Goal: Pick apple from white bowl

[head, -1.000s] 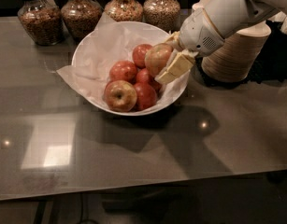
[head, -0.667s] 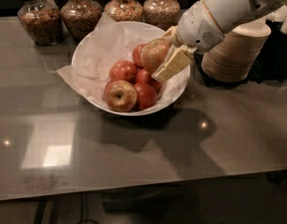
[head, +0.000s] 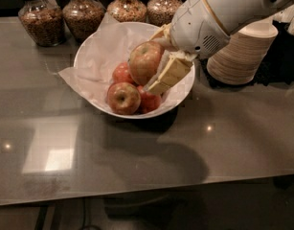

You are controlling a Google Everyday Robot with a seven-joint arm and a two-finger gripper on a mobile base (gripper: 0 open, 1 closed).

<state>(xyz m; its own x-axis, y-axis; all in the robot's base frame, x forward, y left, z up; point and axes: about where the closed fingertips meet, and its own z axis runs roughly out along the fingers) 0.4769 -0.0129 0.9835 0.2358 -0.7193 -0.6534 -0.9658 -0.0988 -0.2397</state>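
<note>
The white bowl (head: 96,56), lined with crinkled white paper, stands on the dark table at the upper middle. My gripper (head: 153,61) reaches in from the upper right and is shut on the apple (head: 144,61), a large pale yellow apple with a pink-red blush. It holds the apple above the other fruit, over the bowl's right half. One finger (head: 168,74) shows in front of the apple; the other is mostly hidden behind it. Smaller red apples (head: 121,74) and a yellow-centred apple (head: 123,98) lie in the bowl below.
Several glass jars of grains (head: 37,19) line the back edge. A stack of beige bowls (head: 242,51) stands right of the white bowl, under my arm. The grey table (head: 137,157) reaches to the front edge.
My gripper has lifted the apple up out of the pile and a little to the left. The other apples stay in the bowl.
</note>
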